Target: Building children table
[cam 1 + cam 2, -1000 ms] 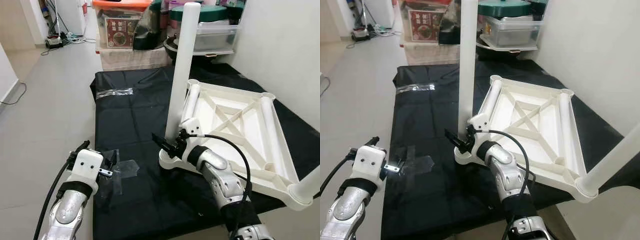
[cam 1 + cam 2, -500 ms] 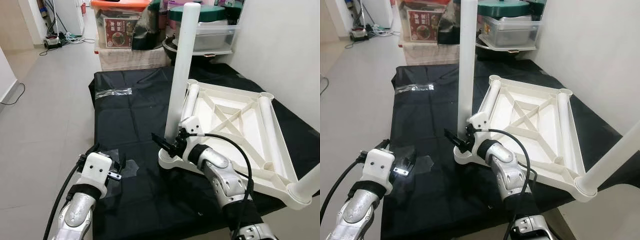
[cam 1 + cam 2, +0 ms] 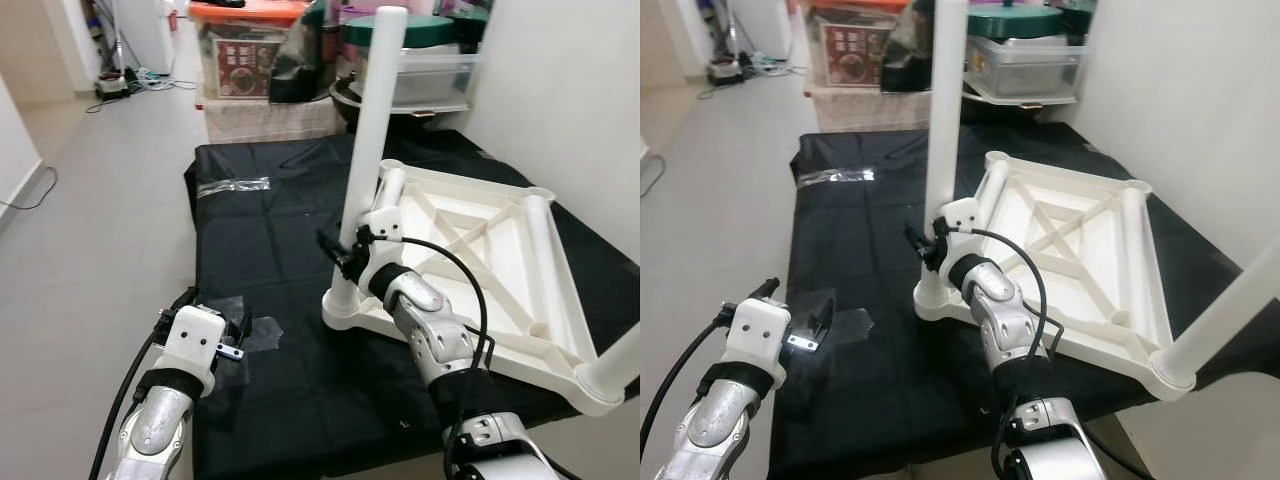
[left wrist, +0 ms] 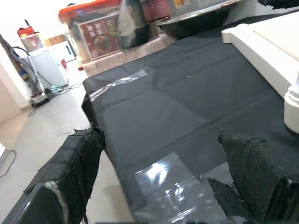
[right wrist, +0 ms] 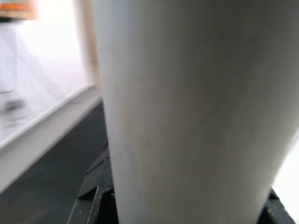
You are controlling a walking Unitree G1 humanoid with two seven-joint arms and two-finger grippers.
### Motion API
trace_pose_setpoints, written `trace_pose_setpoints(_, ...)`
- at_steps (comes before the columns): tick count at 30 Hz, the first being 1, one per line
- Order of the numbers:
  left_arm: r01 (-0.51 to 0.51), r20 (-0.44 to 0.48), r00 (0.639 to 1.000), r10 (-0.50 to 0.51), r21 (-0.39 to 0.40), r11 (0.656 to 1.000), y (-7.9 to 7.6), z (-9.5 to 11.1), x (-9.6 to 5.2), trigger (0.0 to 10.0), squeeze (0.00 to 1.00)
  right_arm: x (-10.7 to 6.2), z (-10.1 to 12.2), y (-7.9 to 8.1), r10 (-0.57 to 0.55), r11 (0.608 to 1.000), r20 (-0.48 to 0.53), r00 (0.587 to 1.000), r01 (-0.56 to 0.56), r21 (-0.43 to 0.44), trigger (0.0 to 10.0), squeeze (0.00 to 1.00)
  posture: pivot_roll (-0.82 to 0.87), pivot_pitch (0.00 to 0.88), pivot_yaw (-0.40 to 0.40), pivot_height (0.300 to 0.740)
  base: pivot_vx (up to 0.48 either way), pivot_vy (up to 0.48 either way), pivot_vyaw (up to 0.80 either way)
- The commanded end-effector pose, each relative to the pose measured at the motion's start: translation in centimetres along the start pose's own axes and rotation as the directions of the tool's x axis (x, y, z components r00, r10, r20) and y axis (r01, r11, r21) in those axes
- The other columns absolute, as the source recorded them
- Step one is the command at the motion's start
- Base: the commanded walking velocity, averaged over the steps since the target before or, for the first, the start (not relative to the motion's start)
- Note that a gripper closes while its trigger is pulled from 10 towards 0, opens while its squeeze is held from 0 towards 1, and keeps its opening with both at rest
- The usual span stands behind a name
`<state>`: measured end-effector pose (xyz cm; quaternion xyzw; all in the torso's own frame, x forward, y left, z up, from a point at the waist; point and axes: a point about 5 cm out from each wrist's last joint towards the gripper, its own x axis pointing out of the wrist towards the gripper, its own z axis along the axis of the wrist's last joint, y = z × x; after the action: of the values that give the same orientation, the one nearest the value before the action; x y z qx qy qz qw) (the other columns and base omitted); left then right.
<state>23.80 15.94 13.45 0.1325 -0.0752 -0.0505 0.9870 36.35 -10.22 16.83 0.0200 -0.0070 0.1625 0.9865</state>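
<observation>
A: Why are you gripping the leg (image 3: 368, 150) so low?

B: You're clamping the right gripper (image 3: 345, 262) around it near the upturned tabletop's (image 3: 470, 270) corner socket, probably for seating it straight. Left gripper (image 3: 215, 335) is hovering spread wide over the black sheet's (image 3: 270, 230) left edge.

floor (image 3: 90, 210): grey tiles | wall (image 3: 560, 90): white | storage boxes (image 3: 245, 60): behind black mat (image 3: 260, 230)
</observation>
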Motion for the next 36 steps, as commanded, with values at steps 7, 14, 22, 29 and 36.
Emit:
trace_pose_setpoints(7, -0.017, -0.03, 0.999, 0.017, -0.001, 1.0, 0.0, -0.7, -0.4, 10.0, 0.0, -5.7, -1.8, -6.9, -0.704, 0.708, -0.161, 0.692, 0.702, -0.077, 0.0, 0.0, 0.03, 0.0, -0.076, 0.74, 0.0, 0.0, 0.0)
trace_pose_setpoints(14, -0.021, -0.037, 0.999, 0.021, -0.001, 1.0, -0.1, -0.9, -0.3, 10.0, 0.0, -6.7, -1.4, -5.8, -0.658, 0.752, -0.181, 0.731, 0.652, -0.1, 5.5, 0.0, 0.02, 0.0, -0.068, 0.74, 0.0, 0.0, 0.0)
trace_pose_setpoints(22, -0.021, -0.037, 0.999, 0.021, -0.002, 1.0, -0.1, -1.1, -0.1, 10.0, 0.0, -4.2, 1.5, -4.9, -0.489, 0.872, -0.069, 0.869, 0.49, -0.007, 10.0, 0.41, 0.02, 0.0, -0.063, 0.74, 0.0, 0.0, 0.0)
trace_pose_setpoints(29, -0.017, -0.037, 0.999, 0.017, -0.008, 1.0, -0.4, -1.2, 0.1, 10.0, 0.0, -2.1, 5.0, -4.7, -0.05, 0.998, 0.088, 0.995, 0.047, 0.043, 10.0, 0.0, 0.02, 0.0, -0.062, 0.74, 0.0, 0.0, 0.0)
trace_pose_setpoints(36, -0.008, -0.034, 0.999, 0.007, -0.014, 1.0, -0.6, -1.3, 0.3, 10.0, 0.0, -3.8, 3.2, -0.4, 0.652, 0.753, -0.041, 0.757, -0.652, -0.088, 10.0, 0.0, 0.02, 0.0, -0.069, 0.74, 0.0, 0.0, 0.0)
